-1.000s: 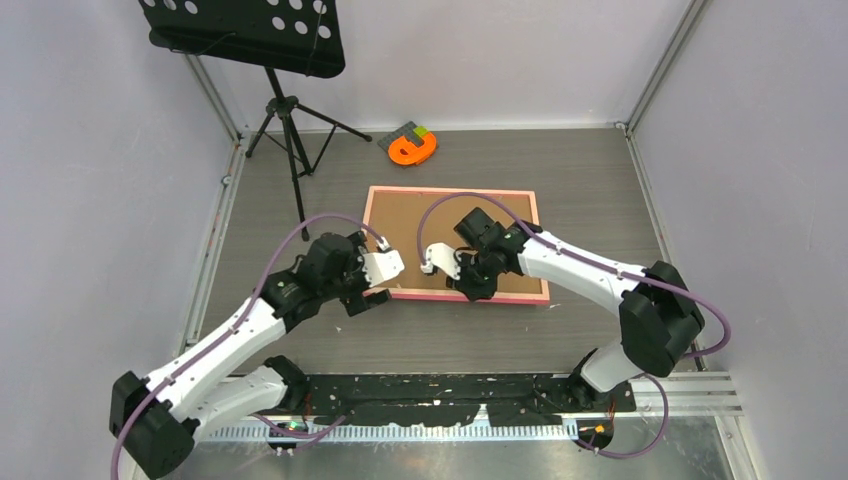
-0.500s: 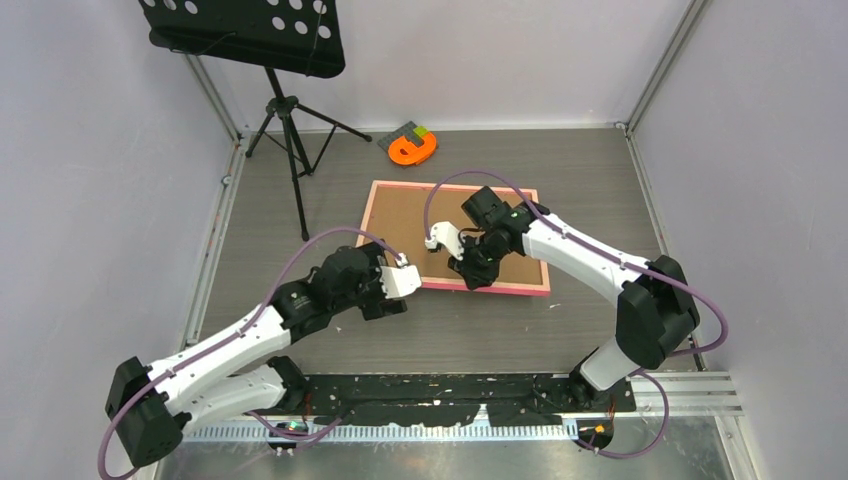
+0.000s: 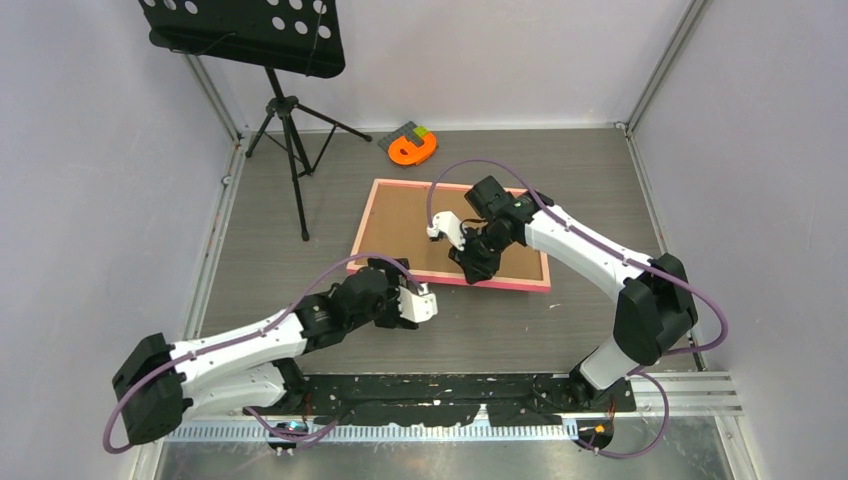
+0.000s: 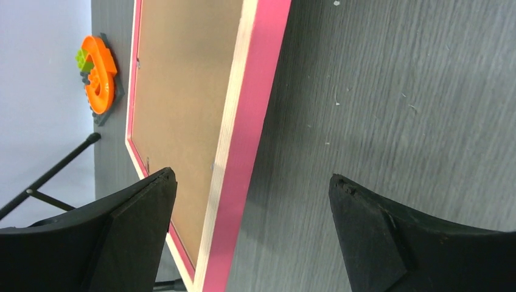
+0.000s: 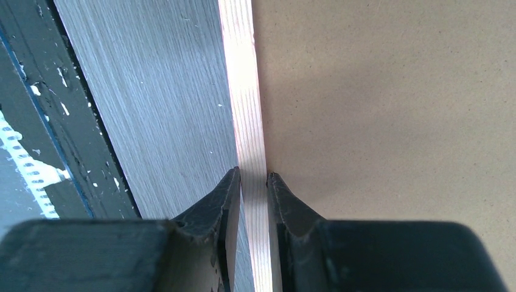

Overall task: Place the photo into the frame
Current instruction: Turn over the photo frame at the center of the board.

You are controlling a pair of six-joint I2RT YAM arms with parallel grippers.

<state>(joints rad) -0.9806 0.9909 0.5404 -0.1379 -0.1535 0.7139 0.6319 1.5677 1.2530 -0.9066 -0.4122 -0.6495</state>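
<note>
Fingers (image 5: 222, 201) of the right gripper (image 5: 252, 173) are closed on the near rail of the frame (image 5: 246, 91), one finger on each side of the pale wood strip. Brown backing board (image 5: 377, 91) lies just past the inner finger, grey table (image 5: 164, 91) past the outer one. From the top view the right gripper (image 3: 478, 265) sits on the frame's (image 3: 500, 284) near long edge; only the backing board (image 3: 420, 225) shows inside the rim.

The fingers (image 4: 128, 231) of the left gripper (image 4: 251, 176) are spread wide, gripping nothing. The pink frame edge (image 4: 255, 121) runs out ahead between them, closer to the left-hand finger in that view, not touching either. Bare table ahead of the other finger. An orange object (image 4: 100, 73) lies well beyond the fingertips, past the frame's far end. Seen from the top, the left gripper (image 3: 425, 303) is just off the near rail, well apart from the right gripper.
</note>
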